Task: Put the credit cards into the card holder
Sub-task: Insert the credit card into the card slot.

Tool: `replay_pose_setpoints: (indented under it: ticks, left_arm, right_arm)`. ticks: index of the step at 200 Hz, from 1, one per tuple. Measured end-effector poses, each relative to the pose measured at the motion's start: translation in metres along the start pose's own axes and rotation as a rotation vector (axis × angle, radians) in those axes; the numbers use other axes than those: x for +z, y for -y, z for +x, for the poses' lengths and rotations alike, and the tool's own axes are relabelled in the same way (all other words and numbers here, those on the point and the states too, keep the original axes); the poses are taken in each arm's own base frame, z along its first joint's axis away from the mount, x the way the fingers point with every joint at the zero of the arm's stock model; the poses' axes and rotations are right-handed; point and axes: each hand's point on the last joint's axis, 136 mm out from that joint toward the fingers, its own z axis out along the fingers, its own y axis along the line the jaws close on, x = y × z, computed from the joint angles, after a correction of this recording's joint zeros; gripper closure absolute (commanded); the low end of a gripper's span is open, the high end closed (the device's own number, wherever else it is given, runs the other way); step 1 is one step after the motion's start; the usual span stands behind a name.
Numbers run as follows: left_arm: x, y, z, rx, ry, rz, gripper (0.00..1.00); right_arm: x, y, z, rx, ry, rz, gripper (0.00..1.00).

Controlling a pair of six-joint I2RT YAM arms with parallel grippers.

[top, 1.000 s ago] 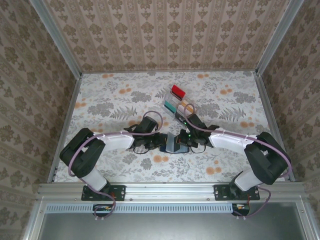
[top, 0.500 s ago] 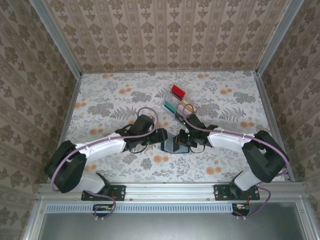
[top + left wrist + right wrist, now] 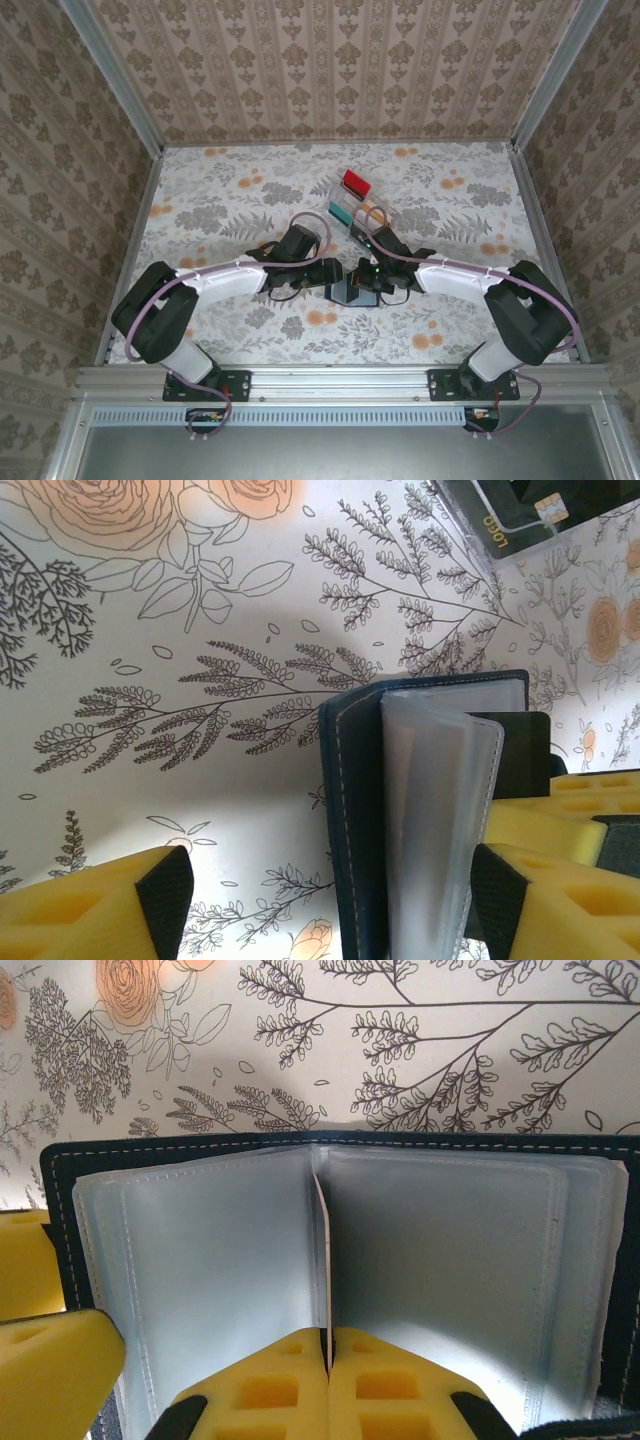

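Your small dark navy blue folding card holder [image 3: 348,292] is open on the pale floral-print table covering [image 3: 230,210], with grey leaves and orange blooms spreading out from it on every side. Your right gripper [image 3: 328,1345] has its yellow foam-padded fingers pressed together on one thin black card at the card holder's spine, and that card stands upright between the two opened halves. Your left gripper [image 3: 332,885] has its fingers wide apart with the card holder between them, much closer to the finger on the right of the wrist view. You cannot tell whether that finger touches the cover.

Just beyond the card holder, toward the back wall, stands a clear plastic slotted rack [image 3: 358,215] holding the credit cards [image 3: 355,182]. The red one is at the end farthest from the card holder, with teal and tan-orange ones nearer to it. A dark card with a gold chip [image 3: 510,510] also sits in the rack.

Beige damask wallpaper [image 3: 330,70] covers the three walls around the card holder, framed by bare aluminium posts [image 3: 110,75].
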Motion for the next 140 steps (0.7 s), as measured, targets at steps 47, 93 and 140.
replay_pose_setpoints:
  ticks: [47,93,140]
  left_arm:
    - [-0.022,0.016,-0.010,0.024,0.074,0.069,0.19]
    - [-0.004,0.014,0.000,0.038,0.009,0.074,0.30]
    - [0.007,0.002,0.009,0.027,-0.034,0.023,0.72]
  right_arm:
    - [0.002,-0.002,-0.002,-0.006,-0.003,0.003,1.00]
    - [0.004,-0.003,-0.004,-0.006,-0.003,0.003,1.00]
    - [0.004,-0.003,-0.004,-0.006,-0.003,0.004,1.00]
